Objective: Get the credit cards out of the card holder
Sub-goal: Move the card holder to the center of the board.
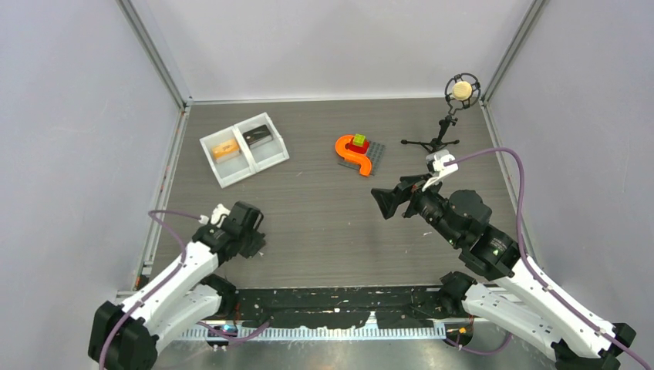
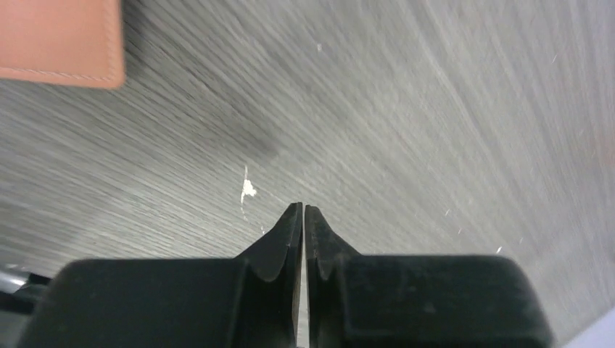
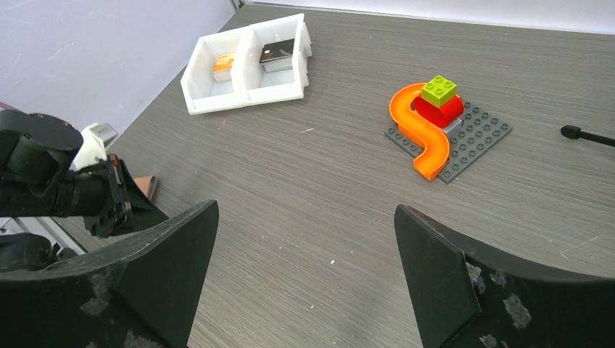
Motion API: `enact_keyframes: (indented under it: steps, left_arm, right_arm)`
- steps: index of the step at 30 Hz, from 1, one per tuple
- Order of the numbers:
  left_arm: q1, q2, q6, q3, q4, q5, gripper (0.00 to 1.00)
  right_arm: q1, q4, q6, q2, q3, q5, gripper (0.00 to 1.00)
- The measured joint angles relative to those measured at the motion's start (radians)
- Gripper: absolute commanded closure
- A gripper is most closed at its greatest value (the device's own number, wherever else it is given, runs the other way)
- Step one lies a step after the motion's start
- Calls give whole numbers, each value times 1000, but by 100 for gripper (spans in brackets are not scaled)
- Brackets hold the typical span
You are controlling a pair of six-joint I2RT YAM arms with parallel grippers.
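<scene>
The card holder shows only as a salmon-brown stitched corner (image 2: 58, 40) at the top left of the left wrist view, and as a small salmon patch (image 3: 147, 187) beside the left gripper in the right wrist view. In the top view the left gripper (image 1: 247, 233) hides it. No credit cards show. My left gripper (image 2: 304, 209) is shut and empty, low over bare table just beside the holder. My right gripper (image 3: 304, 210) is open wide and empty, held above the table's middle right (image 1: 382, 202) and facing left.
A white two-compartment tray (image 1: 231, 171) at the back left holds an orange-tan item and a dark item. An orange curved toy with red and green bricks on a grey baseplate (image 1: 359, 153) sits at the back centre. A microphone stand (image 1: 451, 116) is at the back right.
</scene>
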Motion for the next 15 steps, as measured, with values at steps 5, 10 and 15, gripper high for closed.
enact_keyframes:
  steps: [5, 10, 15]
  left_arm:
    - [77, 24, 33, 122, -121, -178, 36]
    - [340, -160, 138, 117, -147, -274, 22]
    - [591, -253, 222, 107, -153, -312, 15]
  right_arm:
    - [0, -11, 2, -2, 0, 0, 0]
    - [0, -21, 2, -23, 0, -2, 0]
    - [0, -20, -3, -36, 0, -5, 0]
